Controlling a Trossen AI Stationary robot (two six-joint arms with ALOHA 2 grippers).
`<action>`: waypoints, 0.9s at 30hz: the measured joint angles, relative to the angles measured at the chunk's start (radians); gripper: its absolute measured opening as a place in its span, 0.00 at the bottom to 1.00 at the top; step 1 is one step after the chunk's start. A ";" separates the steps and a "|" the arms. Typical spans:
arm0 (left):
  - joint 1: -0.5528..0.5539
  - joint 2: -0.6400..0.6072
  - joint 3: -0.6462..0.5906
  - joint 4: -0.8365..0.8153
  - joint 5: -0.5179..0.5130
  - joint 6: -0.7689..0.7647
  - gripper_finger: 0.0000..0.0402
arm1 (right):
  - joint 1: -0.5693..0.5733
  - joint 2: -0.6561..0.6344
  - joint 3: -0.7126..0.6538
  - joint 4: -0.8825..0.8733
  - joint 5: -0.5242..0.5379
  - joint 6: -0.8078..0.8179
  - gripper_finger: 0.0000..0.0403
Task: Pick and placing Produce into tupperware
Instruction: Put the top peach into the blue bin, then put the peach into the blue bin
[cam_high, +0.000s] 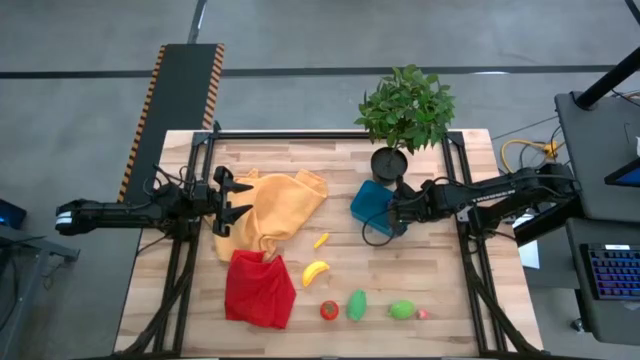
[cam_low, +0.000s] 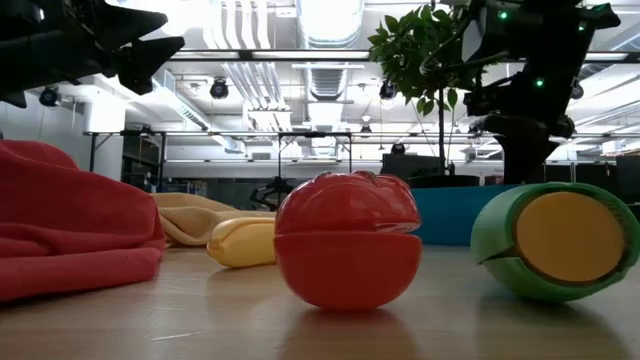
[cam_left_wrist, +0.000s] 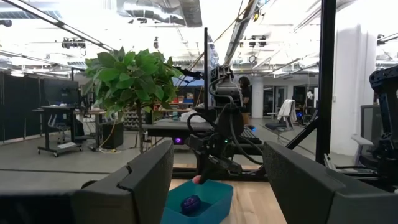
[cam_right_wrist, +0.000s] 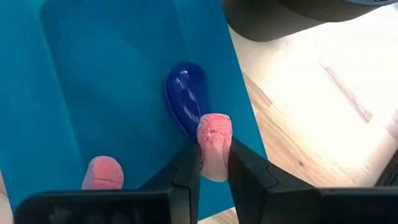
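Note:
The teal tupperware (cam_high: 365, 200) sits right of the table's centre, below the potted plant. In it lie the purple eggplant (cam_right_wrist: 185, 96) and a pink piece (cam_right_wrist: 102, 173). My right gripper (cam_right_wrist: 214, 165) hovers over it, shut on another pink piece (cam_right_wrist: 214, 134). The small yellow piece (cam_high: 321, 240), banana (cam_high: 316, 272), red tomato (cam_high: 329, 310), two green pieces (cam_high: 356, 305) (cam_high: 401, 310) and a tiny pink one (cam_high: 423, 314) lie on the wood. My left gripper (cam_high: 232, 200) is open at the yellow cloth's left edge, touching nothing. My right gripper pinches the pink piece by its upper half between the two fingertips, coming from above and slanting down from the table's right. The lower half sticks out beyond the fingertips. The piece (cam_left_wrist: 198, 180) hangs over the tupperware's inside, above the eggplant, clear of the floor.
A yellow cloth (cam_high: 280, 205) and a red cloth (cam_high: 260, 290) lie left of centre. The leafy plant (cam_high: 405, 105) in its black pot (cam_high: 390, 162) stands at the far edge, just behind the tupperware. Bare wood shows between the tupperware and the row of produce.

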 joint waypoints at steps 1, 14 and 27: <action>0.000 0.000 0.000 0.000 0.000 0.000 0.58 | 0.000 0.000 0.000 0.000 0.000 0.000 0.16; 0.000 0.000 0.000 0.000 0.000 0.000 0.58 | 0.000 -0.002 0.015 0.001 -0.015 0.030 0.41; 0.000 0.002 -0.002 -0.026 0.000 -0.008 0.58 | 0.150 -0.121 0.192 0.003 -0.523 0.150 0.39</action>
